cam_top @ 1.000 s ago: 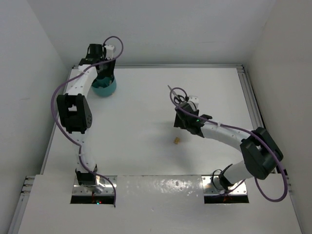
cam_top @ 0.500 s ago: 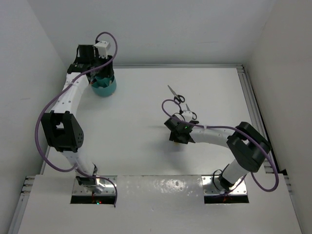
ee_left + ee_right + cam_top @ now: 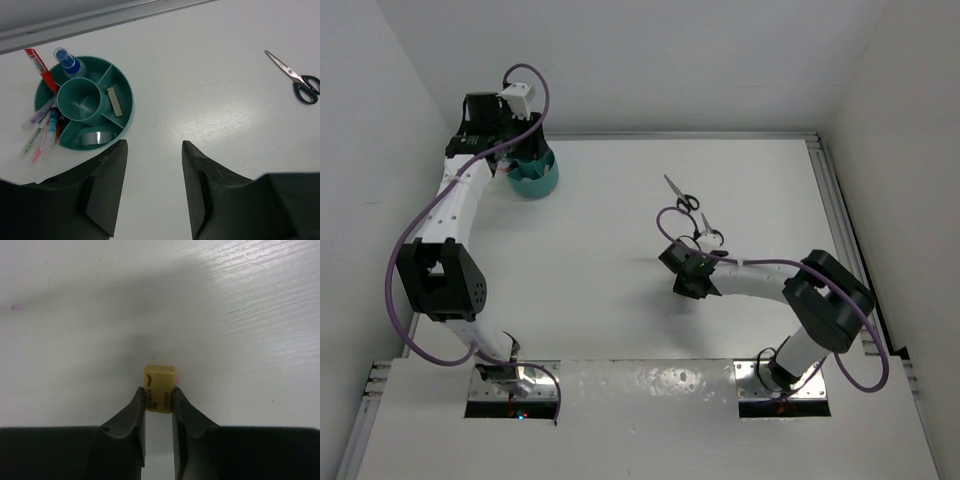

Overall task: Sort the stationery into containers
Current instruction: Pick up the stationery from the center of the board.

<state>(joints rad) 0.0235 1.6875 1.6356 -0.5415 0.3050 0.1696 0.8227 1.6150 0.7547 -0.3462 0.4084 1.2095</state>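
In the right wrist view my right gripper point(image 3: 159, 390) is shut on a tan eraser point(image 3: 159, 376) that rests on the white table, one finger against each of its sides. From the top view the right gripper point(image 3: 688, 281) covers the eraser. Two black-handled scissors point(image 3: 682, 196) point(image 3: 710, 233) lie just behind it. My left gripper point(image 3: 153, 145) hangs open and empty beside the teal organiser point(image 3: 128, 85) at the back left point(image 3: 534, 180). The organiser holds a red pen point(image 3: 42, 70), a blue-capped glue bottle point(image 3: 67, 60), an eraser point(image 3: 115, 100), a tape ring point(image 3: 97, 137) and several pens point(image 3: 41, 131).
One pair of scissors point(image 3: 296, 80) shows at the right of the left wrist view. A metal rail point(image 3: 832, 205) runs along the table's right edge, and white walls close in the back and sides.
My right gripper moved forward and left from the scissors, came down over the tan eraser and closed on it. The left arm drew back and left above the organiser, its jaws staying open.
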